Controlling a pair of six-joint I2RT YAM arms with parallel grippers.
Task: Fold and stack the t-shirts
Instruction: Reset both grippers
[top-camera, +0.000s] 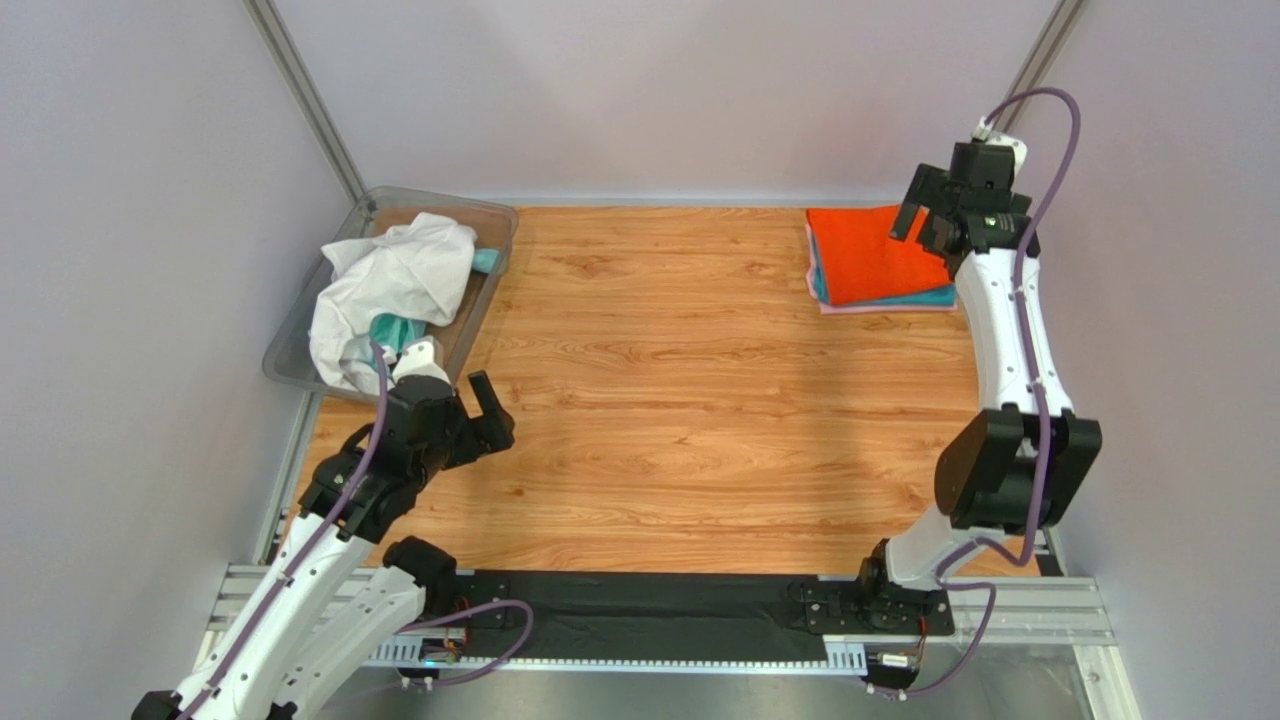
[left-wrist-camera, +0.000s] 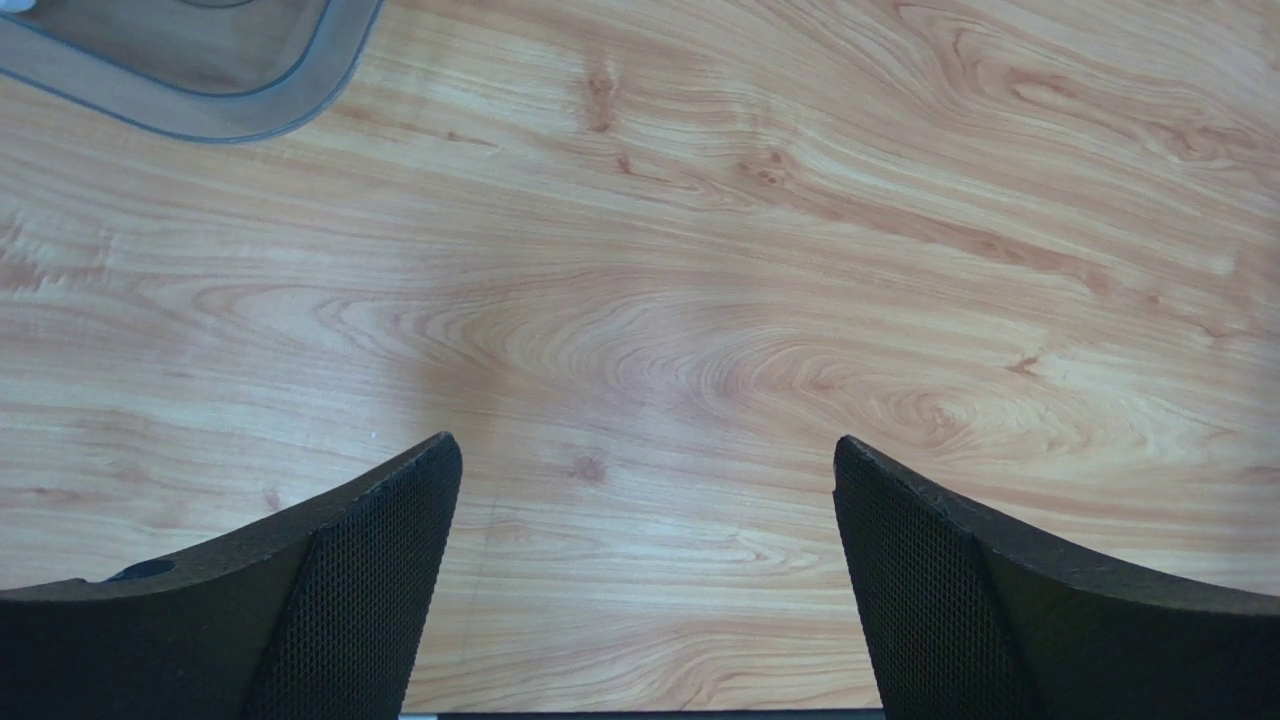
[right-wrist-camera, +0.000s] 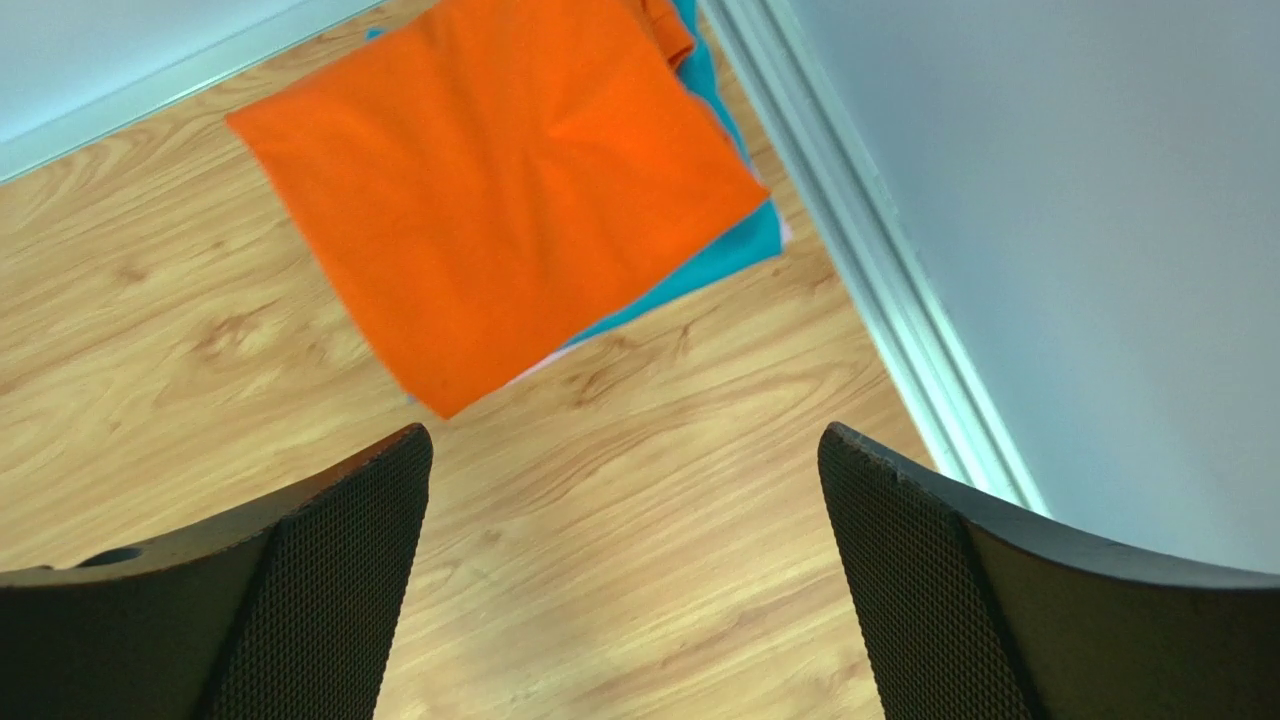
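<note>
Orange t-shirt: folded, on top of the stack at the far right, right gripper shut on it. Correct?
Wrong on the grip: the right gripper is open with nothing between its fingers, as the right wrist view shows. The orange t-shirt does lie folded on top of the stack at the far right.

We can move freely over the bare middle of the bench. The bin blocks the far left corner, the folded shirts the far right.
</note>
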